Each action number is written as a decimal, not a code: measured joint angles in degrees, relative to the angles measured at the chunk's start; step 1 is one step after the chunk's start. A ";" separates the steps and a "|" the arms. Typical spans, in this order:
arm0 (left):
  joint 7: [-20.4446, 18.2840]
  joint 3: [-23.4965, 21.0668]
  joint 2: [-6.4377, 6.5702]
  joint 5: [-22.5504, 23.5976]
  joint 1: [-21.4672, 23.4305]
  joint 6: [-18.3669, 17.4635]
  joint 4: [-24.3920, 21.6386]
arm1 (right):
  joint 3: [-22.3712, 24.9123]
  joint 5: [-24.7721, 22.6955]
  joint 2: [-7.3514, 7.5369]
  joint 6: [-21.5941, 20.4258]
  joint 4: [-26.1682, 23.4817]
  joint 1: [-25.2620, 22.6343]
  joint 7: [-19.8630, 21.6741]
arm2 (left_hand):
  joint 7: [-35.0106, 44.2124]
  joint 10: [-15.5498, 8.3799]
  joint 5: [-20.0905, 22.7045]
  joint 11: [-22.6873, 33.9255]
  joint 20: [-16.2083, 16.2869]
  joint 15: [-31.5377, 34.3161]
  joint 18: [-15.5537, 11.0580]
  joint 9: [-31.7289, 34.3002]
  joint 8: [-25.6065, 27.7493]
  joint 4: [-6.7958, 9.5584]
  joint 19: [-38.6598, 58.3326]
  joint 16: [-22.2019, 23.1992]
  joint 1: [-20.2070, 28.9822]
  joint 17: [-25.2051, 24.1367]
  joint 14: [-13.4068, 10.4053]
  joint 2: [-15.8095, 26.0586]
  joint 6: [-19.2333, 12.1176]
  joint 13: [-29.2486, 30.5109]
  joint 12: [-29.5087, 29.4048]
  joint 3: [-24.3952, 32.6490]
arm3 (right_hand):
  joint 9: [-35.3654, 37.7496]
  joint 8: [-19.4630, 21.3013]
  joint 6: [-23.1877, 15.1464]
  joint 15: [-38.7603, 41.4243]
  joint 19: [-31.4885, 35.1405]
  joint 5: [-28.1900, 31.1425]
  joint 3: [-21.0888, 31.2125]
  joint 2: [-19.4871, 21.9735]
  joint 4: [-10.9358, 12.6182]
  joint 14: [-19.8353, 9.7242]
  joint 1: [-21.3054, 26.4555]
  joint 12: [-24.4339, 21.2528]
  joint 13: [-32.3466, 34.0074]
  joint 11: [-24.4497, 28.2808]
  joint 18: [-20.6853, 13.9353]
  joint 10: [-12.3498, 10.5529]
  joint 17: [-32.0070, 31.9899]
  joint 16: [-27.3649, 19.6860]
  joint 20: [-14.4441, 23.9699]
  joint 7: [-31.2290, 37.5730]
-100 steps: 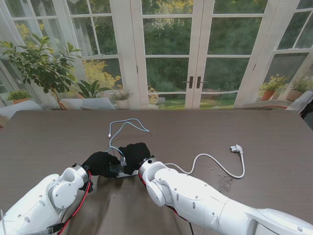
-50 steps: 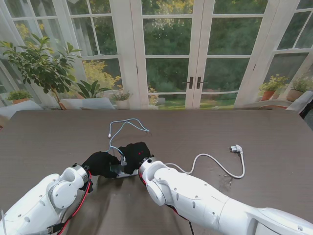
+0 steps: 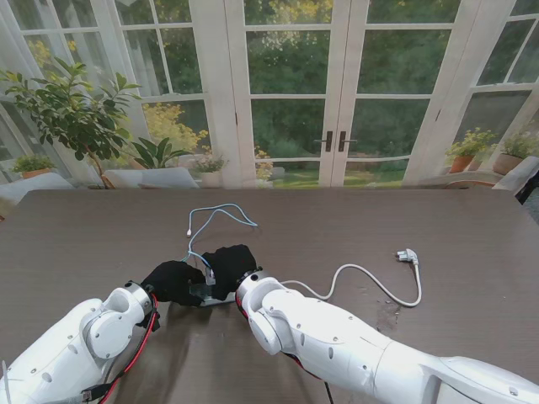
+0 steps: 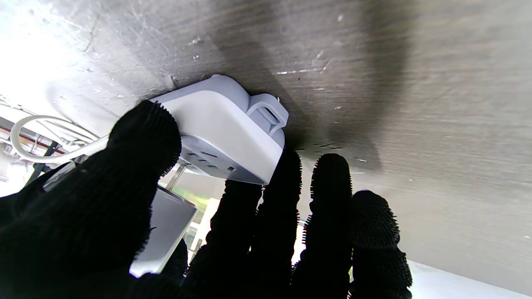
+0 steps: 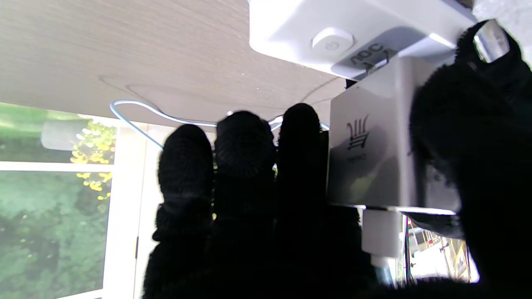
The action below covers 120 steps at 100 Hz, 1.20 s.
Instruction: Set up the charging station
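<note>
- My left hand [image 3: 173, 281] is at the left end of the white power strip [image 4: 224, 128], thumb on its upper face and fingers [image 4: 278, 195] curled against the end, pinning it to the dark wooden table [image 3: 404, 227]; from the stand camera the strip is almost wholly hidden under both gloves.
- My right hand [image 3: 230, 263], just above the strip, is closed around the white charger block [image 5: 370, 162], which stands against the strip's face beside its power button [image 5: 332, 39]; whether the prongs are fully seated is hidden.
- A pale blue charging cable [image 3: 217, 220] loops on the table beyond the strip, farther from me.
- The strip's white cord runs right to its plug [image 3: 408, 255], well apart from the strip.
</note>
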 measured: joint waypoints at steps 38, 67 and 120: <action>-0.20 -0.19 0.00 -0.03 0.19 0.01 -0.21 | -0.50 -0.50 -0.07 1.59 -1.04 0.14 1.55 | 0.46 0.00 0.00 -0.58 0.27 0.61 0.00 0.01 -0.37 -0.01 0.67 0.36 0.00 0.12 0.00 0.00 0.08 1.06 -0.03 -0.01 | -0.01 0.04 0.00 0.02 0.04 0.00 -0.01 0.00 0.00 0.00 0.00 0.00 0.00 0.00 0.00 0.00 0.05 0.00 0.35 0.00; -0.60 -0.35 0.05 0.20 0.30 0.00 -0.50 | -0.74 -1.37 0.47 2.75 -1.96 0.28 2.43 | 0.81 0.01 0.00 -1.11 0.66 0.74 0.00 0.01 -0.46 -0.03 0.68 0.46 0.00 0.20 0.00 0.00 0.32 1.07 -0.06 -0.02 | -0.01 0.06 0.00 0.04 0.06 0.00 -0.07 0.00 0.00 0.00 0.00 0.05 0.00 -0.01 0.00 -0.02 0.08 0.00 0.38 0.00; -0.61 -0.53 0.10 0.49 0.59 -0.11 -0.85 | -1.25 -1.79 0.34 3.32 -2.06 0.60 2.89 | 1.54 0.01 0.13 -1.17 0.73 1.45 0.00 1.21 -1.03 -0.04 0.72 0.52 0.00 1.38 0.00 0.00 0.63 1.15 0.56 -0.07 | -0.01 0.12 0.00 0.04 0.08 0.00 -0.10 0.00 0.00 0.00 0.00 0.28 0.00 -1.12 0.00 -0.06 0.48 0.00 0.40 0.00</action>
